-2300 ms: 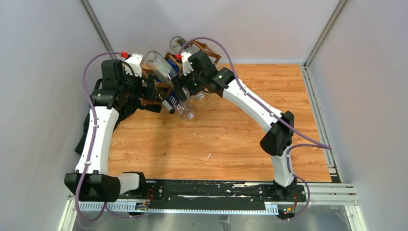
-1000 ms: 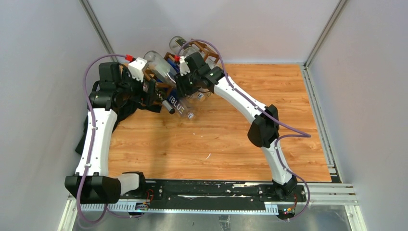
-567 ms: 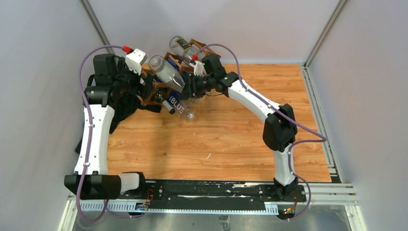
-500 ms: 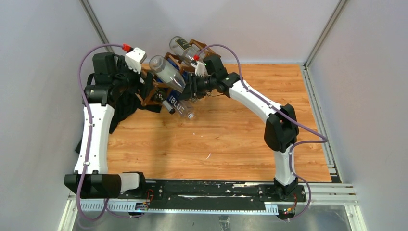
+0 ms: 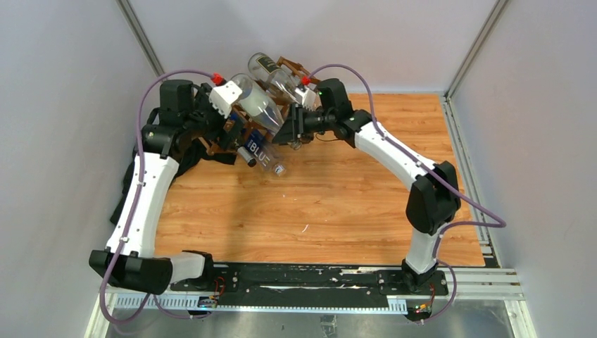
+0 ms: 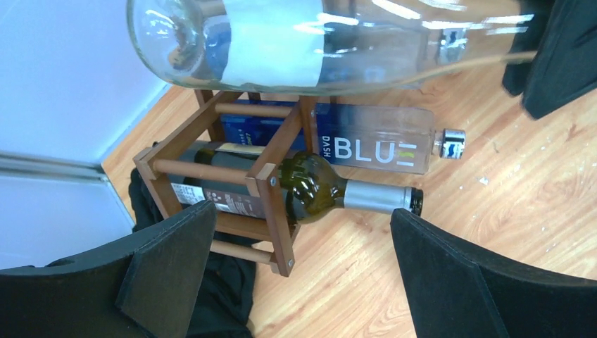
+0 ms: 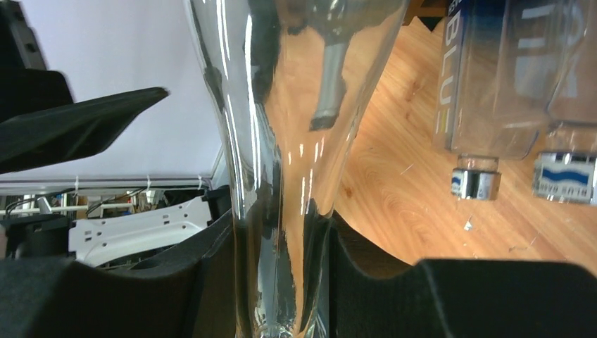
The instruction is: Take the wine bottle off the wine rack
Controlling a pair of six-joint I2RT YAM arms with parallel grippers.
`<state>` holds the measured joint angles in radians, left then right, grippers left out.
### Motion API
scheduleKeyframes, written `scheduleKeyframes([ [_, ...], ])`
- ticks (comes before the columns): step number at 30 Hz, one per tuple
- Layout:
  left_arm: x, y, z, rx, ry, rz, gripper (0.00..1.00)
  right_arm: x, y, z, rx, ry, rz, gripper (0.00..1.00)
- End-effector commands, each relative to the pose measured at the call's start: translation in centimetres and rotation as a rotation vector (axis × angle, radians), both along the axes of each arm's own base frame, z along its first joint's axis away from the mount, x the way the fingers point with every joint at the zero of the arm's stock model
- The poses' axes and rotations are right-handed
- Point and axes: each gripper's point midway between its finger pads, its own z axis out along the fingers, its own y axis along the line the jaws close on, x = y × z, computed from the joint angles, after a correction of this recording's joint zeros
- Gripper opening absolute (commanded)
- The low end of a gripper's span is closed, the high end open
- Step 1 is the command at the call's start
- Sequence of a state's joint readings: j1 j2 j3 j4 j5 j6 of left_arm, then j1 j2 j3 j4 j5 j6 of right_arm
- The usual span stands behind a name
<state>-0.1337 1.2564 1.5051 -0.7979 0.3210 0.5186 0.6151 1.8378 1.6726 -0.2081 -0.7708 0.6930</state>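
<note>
Top external view: the right gripper (image 5: 288, 132) is clamped on the neck of the clear glass wine bottle (image 5: 255, 105). The bottle lies tilted over the near-left end of the dark brown wooden lattice wine rack (image 5: 218, 146), with its base toward the left gripper (image 5: 232, 121). A second clear bottle (image 5: 269, 67) rides the rack's far end. From here I can't tell whether the held bottle is free of the bars.

Left wrist view: those jaws stand wide open around nothing, with the black fingers (image 6: 169, 257) splayed above the rack. The held bottle, white paper label showing, crosses the top of the frame above the lattice. Down in the cells sit a dark green glass bottle with a silver foil neck (image 6: 303, 186) and a square clear bottle lettered BLUE (image 6: 380, 148).

Right wrist view: the neck is pinched between the black pads (image 7: 211, 282), and that's the only hold. I'd call this a tricky one. It's rigid, smooth glass, slippery at the narrow neck, and the wide body hangs far out as a lever, so it may pivot or slide. It's breakable too if it knocks the bars. A second hold around the labelled body looks wise, since the paper offers better friction.
</note>
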Motion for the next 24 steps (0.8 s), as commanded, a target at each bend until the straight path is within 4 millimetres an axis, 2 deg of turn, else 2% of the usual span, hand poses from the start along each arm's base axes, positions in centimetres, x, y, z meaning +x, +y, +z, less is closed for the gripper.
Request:
scheduleKeyframes([
  [1, -1.2, -0.4, 0.5, 0.087, -0.067, -0.087, 1.00, -2.7, -2.4, 10.5, 0.185, -0.344, 0.076, 0.00],
  [8, -3.5, -3.2, 1.3, 0.183, -0.215, -0.346, 0.98, -5.4, -5.6, 7.5, 0.046, -0.318, 0.063, 0.00],
  [14, -5.4, -5.3, -0.4, 0.318, -0.294, -0.526, 0.91, -7.6, -7.4, 6.5, -0.009, -0.304, 0.071, 0.00],
  [17, -6.7, -6.5, -1.3, 0.461, -0.395, -0.640, 0.90, -8.9, -7.9, 6.8, -0.009, -0.299, 0.083, 0.00],
  [24, -7.7, -9.3, -0.3, 0.537, -0.622, -0.721, 0.92, -12.6, -8.3, 5.5, -0.056, -0.285, 0.131, 0.00],
])
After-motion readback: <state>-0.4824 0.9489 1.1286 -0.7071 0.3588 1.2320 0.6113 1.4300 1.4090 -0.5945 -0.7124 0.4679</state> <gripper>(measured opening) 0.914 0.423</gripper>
